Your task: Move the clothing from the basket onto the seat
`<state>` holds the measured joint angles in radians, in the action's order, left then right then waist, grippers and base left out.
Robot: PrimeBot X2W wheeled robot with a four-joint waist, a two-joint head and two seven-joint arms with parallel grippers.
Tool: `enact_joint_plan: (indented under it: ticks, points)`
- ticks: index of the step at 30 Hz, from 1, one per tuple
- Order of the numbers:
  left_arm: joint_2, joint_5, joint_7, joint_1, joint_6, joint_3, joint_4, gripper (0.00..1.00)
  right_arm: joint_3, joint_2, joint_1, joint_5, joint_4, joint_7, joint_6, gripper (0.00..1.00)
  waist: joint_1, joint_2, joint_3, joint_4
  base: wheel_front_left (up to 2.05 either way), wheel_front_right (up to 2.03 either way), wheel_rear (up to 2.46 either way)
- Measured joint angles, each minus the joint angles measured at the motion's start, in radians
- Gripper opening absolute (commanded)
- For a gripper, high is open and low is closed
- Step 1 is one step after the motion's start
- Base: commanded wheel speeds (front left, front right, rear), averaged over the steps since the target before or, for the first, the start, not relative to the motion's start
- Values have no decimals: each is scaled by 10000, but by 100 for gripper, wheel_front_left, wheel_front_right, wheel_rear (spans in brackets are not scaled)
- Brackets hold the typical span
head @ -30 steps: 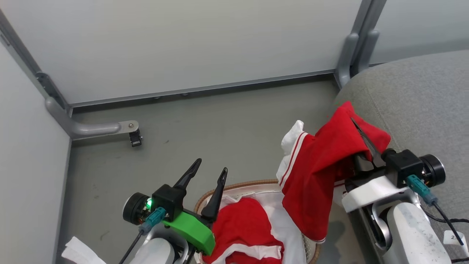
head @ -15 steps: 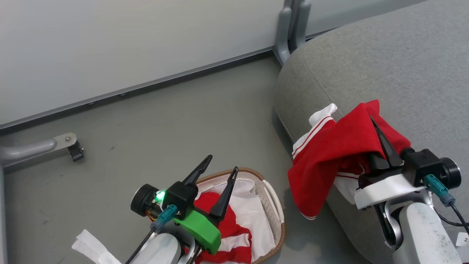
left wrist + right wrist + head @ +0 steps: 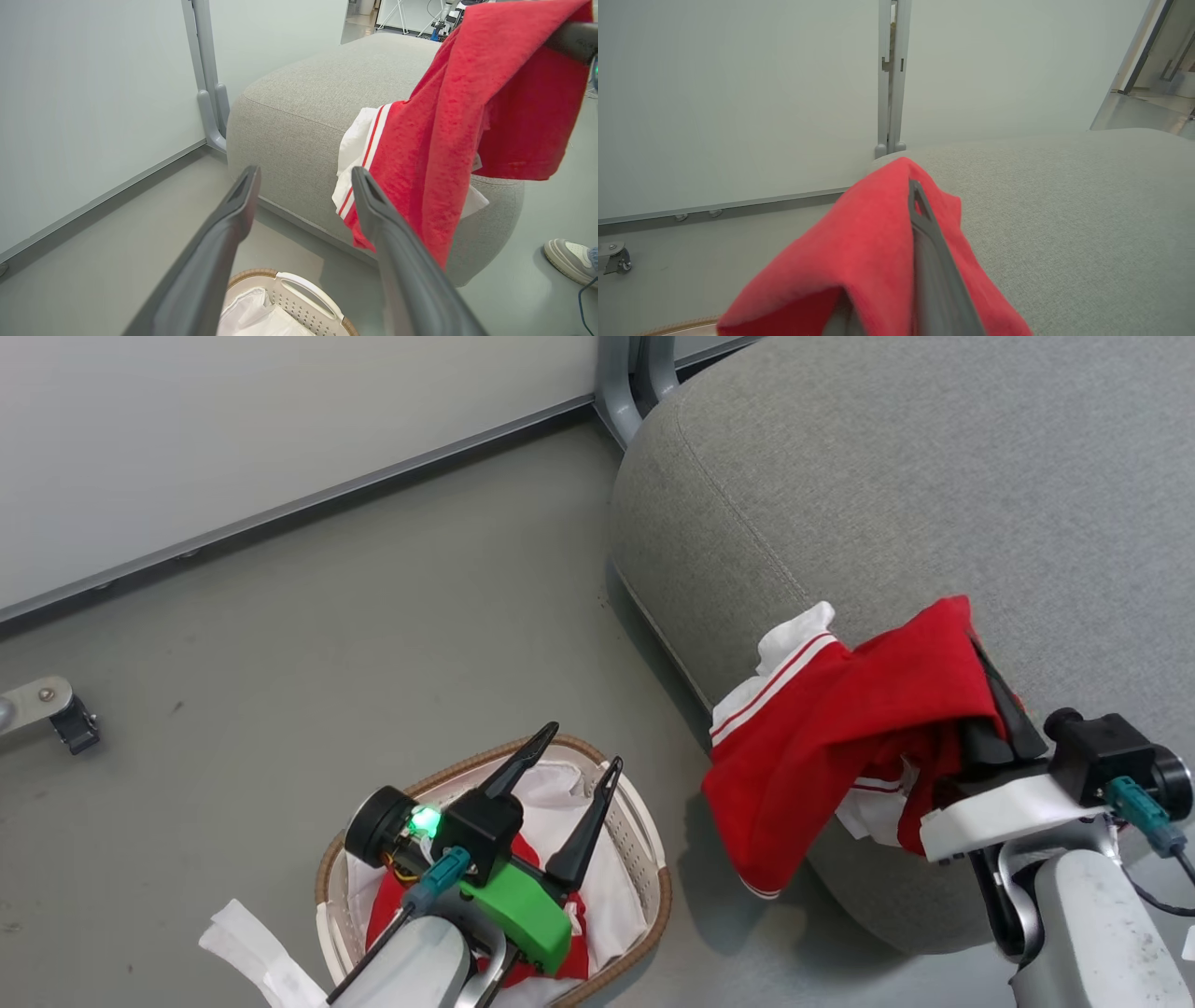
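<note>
the carry step is under way: the right hand (image 3: 978, 653), at the right of the head frame, is clenched on a red garment (image 3: 840, 728) hanging in the air by the near edge of the seat (image 3: 887, 476), with much of the cloth dangling down the side toward the floor. the next move likely calls for reaching further over the seat before letting go. the left hand (image 3: 583, 747), at lower centre, is spread wide and holds nothing, poised above the basket (image 3: 656, 877), where more red clothing (image 3: 381, 917) lies.

Your left pincer (image 3: 583, 749) lower left of frame, fingers spread wide, empty. Your right pincer (image 3: 980, 658) lower right, fingers clamped on clothing (image 3: 822, 728), pale forearm below.
</note>
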<state>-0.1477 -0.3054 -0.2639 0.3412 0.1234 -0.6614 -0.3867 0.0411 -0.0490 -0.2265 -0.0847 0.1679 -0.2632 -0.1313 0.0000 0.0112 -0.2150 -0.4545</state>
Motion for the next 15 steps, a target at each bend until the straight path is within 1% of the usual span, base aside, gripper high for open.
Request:
enact_joint_plan:
  ticks: [4, 7, 13, 15]
  points:
    - [-36, 105, -2, 81, 6, -79, 105, 100, 447, -4, -479, -19, 36, 0, 0, 0, 0, 0, -114, 185, 0, 0, 0]
    - [-69, 178, -2, 167, 8, -88, 286, 100, 813, 4, -1061, 178, 0, 0, 0, 0, 0, 0, -212, 380, 0, 0, 0]
    - [-201, 389, -2, 396, 6, -190, 568, 100, 2011, 0, -2988, 1193, -98, 0, 0, 0, 0, 0, -572, 759, 0, 0, 0]
    - [-253, 472, 4, 489, 6, -228, 675, 100, 2623, 4, -3855, 1292, 10, 0, 0, 0, 0, 0, -757, 885, 0, 0, 0]
